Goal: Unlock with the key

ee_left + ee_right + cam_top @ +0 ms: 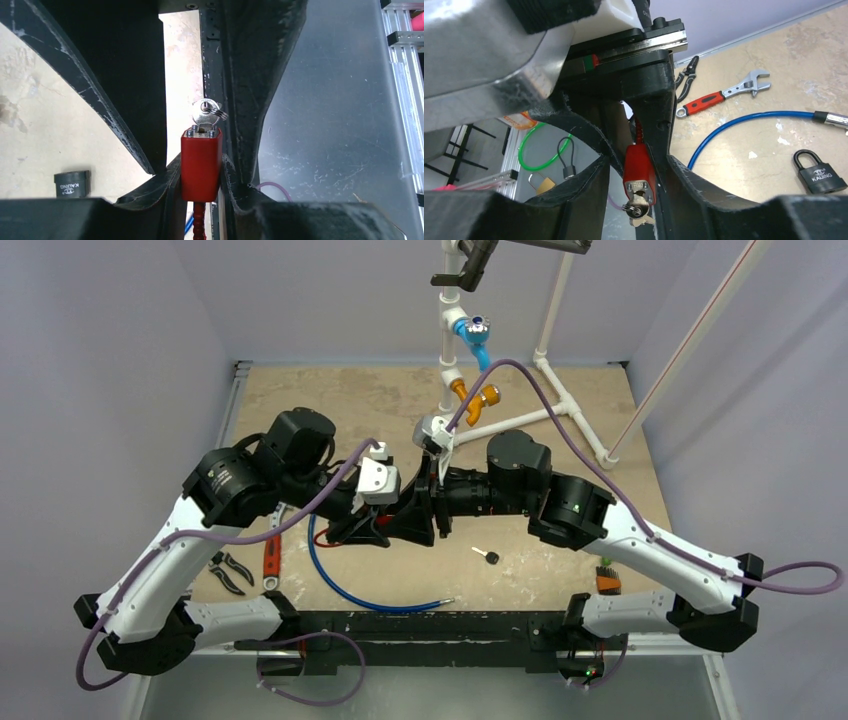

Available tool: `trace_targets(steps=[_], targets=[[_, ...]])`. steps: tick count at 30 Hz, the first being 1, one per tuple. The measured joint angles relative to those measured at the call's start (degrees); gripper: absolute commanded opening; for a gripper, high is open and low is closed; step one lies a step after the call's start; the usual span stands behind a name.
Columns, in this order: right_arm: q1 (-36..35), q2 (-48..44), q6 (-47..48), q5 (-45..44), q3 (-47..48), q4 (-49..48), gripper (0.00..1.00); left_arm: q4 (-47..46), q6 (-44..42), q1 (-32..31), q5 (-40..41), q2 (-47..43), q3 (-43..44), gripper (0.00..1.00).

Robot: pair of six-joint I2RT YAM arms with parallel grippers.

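L gripper (200, 159) is clamped narrow on the red padlock (201, 172), one finger flat on each side of the body, holding it up off the table (560, 410) at mid-workspace. The key (636, 207) sits in the keyhole on the lock's end face, w/ a small ring through its head. A red ribbed cable (639, 132) leaves the lock's other end and runs back btwn the L fingers. R gripper (638, 172) faces it head-on, approx. half open, fingers straddling both key and lock body. In the L wrist view one R finger (235, 100) is at or touching the key head, while bare table shows in the gap to the other, so it has no hold on anything. In the top view the two wrists meet nose to nose over the centre of the table. Lying on the table: a black padlock (819, 175), a blue cable (340, 585) curving toward the near edge, a red-handled adj. wrench (270, 555), pliers (230, 572) just L of it, and a spare black-headed key (488, 557) on the R arm's side. A white pipe frame (555, 405) w/ blue and orange valves stands at the far edge.
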State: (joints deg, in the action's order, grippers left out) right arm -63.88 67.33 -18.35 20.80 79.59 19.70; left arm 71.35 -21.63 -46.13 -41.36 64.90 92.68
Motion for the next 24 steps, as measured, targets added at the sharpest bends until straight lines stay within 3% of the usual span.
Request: trace_targets(steps=[2,5,11,12,14,15,20,24], targets=[[-0.07,0.55,0.0,0.24,0.0,0.13,0.31,0.52,0.02,0.26,0.0,0.42,0.07,0.0],[0.13,0.74,-0.13,0.63,0.0,0.22,0.0,0.9,0.02,0.37,-0.09,0.48,0.11,0.0],[0.02,0.74,0.44,1.18,0.0,-0.02,0.0,1.9,0.07,0.74,-0.39,0.63,0.66,0.0],[0.02,0.68,0.42,1.18,-0.02,-0.09,0.0,1.99,0.07,0.76,-0.26,0.76,0.9,0.11],[0.02,0.39,0.39,1.03,-0.26,-0.44,0.0,2.05,0.11,0.76,-0.15,1.01,1.33,0.45],[0.02,0.31,0.35,0.98,-0.33,-0.61,0.0,2.19,0.13,0.76,0.02,1.16,1.62,0.51],[0.07,-0.55,-0.79,0.7,-1.14,0.0,0.0,2.6,-0.35,1.18,3.37,2.64,5.46,0.67],[0.02,-1.53,-1.31,-0.04,-2.05,0.5,0.0,3.52,-1.57,1.79,5.51,2.01,6.86,0.68]])
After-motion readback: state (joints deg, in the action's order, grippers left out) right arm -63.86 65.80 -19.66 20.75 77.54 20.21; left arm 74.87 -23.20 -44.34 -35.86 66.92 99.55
